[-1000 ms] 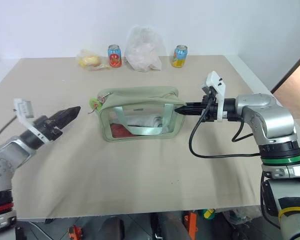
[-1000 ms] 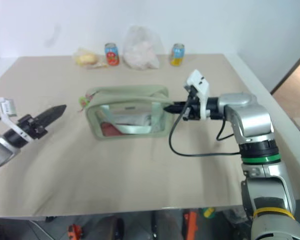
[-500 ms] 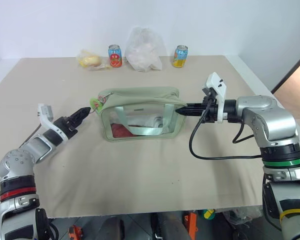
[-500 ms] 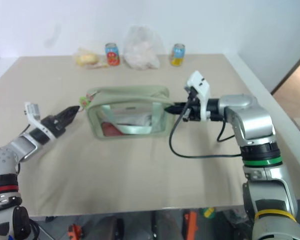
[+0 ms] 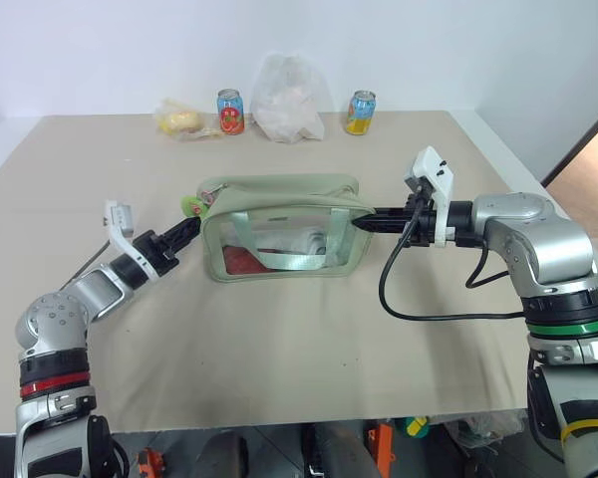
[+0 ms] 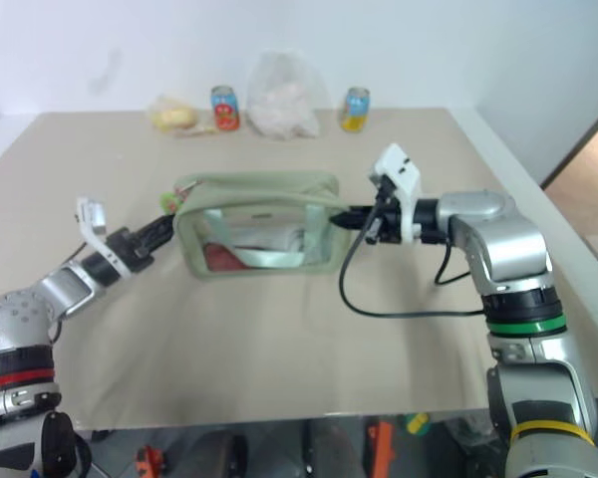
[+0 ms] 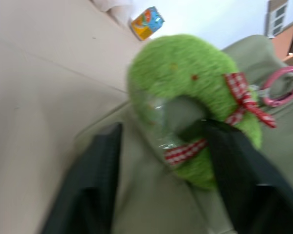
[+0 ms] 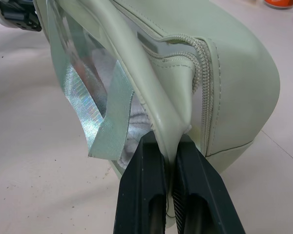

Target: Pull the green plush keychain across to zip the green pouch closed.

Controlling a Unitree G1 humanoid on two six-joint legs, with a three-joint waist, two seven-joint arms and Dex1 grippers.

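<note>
We see the green plush keychain (image 7: 195, 105) hanging at the left end of the green pouch (image 5: 279, 194), a fuzzy lime ring tied with a red-checked ribbon, a pink clip beside it. Our left gripper (image 5: 184, 231) has its two fingers partly open, one on each side of the plush; whether they press it we cannot tell. The pouch stands upright near the middle of the table (image 5: 279, 349), its zipper along the top. Through the clear window we make out something red and something white, crossed by a pale green strap. Our right gripper (image 8: 168, 161) is closed tight on the seam at the pouch's right end.

Along the far edge we count two drink cans (image 5: 230, 111), one white plastic bag (image 5: 287, 98) between them, bulging with contents we cannot identify, and one small clear wrapper holding something yellow (image 5: 179, 120). The tabletop is beige; the wall behind is plain white.
</note>
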